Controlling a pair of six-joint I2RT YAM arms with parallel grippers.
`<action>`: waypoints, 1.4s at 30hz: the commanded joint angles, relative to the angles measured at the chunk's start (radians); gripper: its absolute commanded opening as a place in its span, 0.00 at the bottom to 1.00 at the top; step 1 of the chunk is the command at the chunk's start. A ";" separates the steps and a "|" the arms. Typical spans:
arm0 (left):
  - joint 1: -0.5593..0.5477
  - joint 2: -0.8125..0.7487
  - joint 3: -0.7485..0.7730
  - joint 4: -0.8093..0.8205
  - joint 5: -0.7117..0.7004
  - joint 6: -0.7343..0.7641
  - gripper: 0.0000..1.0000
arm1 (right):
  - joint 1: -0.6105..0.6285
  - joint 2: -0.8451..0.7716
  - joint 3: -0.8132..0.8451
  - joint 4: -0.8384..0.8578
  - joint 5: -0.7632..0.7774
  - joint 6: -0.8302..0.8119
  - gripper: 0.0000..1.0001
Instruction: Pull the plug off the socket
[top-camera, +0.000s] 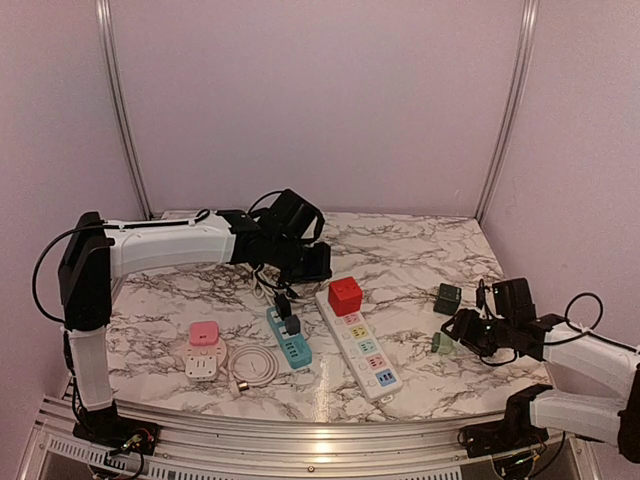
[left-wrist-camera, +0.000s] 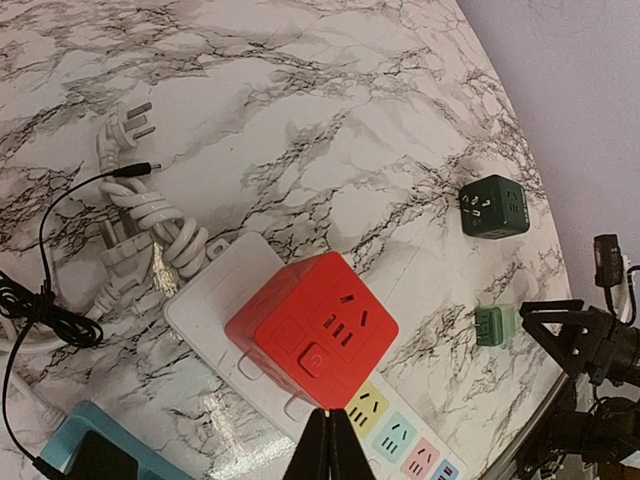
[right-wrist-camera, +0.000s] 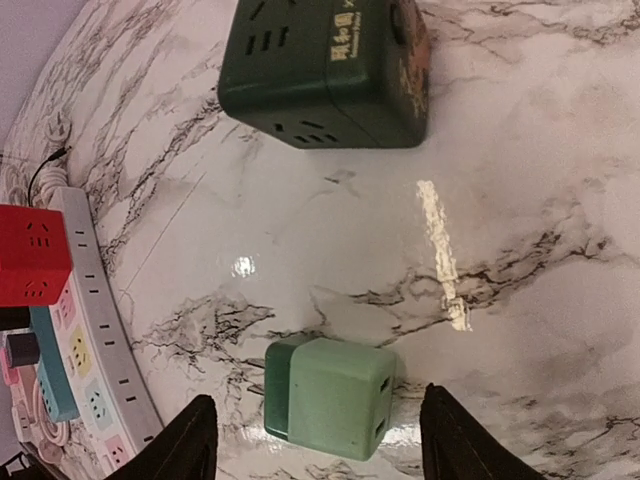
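A red cube plug (top-camera: 345, 296) sits plugged into the far end of a white power strip (top-camera: 367, 352) with coloured sockets. In the left wrist view the red cube (left-wrist-camera: 312, 330) stands on the strip (left-wrist-camera: 210, 300). My left gripper (left-wrist-camera: 328, 422) is shut and empty, its tips well higher than the cube's top, above the strip; from above it (top-camera: 308, 268) hovers left of and behind the cube. My right gripper (right-wrist-camera: 318, 405) is open, its fingers either side of a light green cube adapter (right-wrist-camera: 335, 398) lying on the table, not touching it.
A dark green cube (right-wrist-camera: 325, 70) lies beyond the light green one (top-camera: 441, 343). A teal power strip (top-camera: 290, 340) with a black plug, a coiled white cable (top-camera: 253, 365) and a pink-and-white adapter (top-camera: 203, 350) lie at the left front. A bundled white cord (left-wrist-camera: 140, 230) lies behind the strip.
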 joint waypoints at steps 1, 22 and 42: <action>0.018 -0.057 -0.053 0.031 -0.019 -0.012 0.01 | 0.105 0.008 0.112 -0.076 0.140 -0.026 0.67; 0.048 -0.220 -0.314 0.133 -0.055 -0.069 0.01 | 0.629 0.584 0.707 -0.150 0.451 -0.150 0.72; 0.050 -0.243 -0.384 0.204 -0.064 -0.101 0.01 | 0.676 0.939 1.019 -0.233 0.448 -0.285 0.68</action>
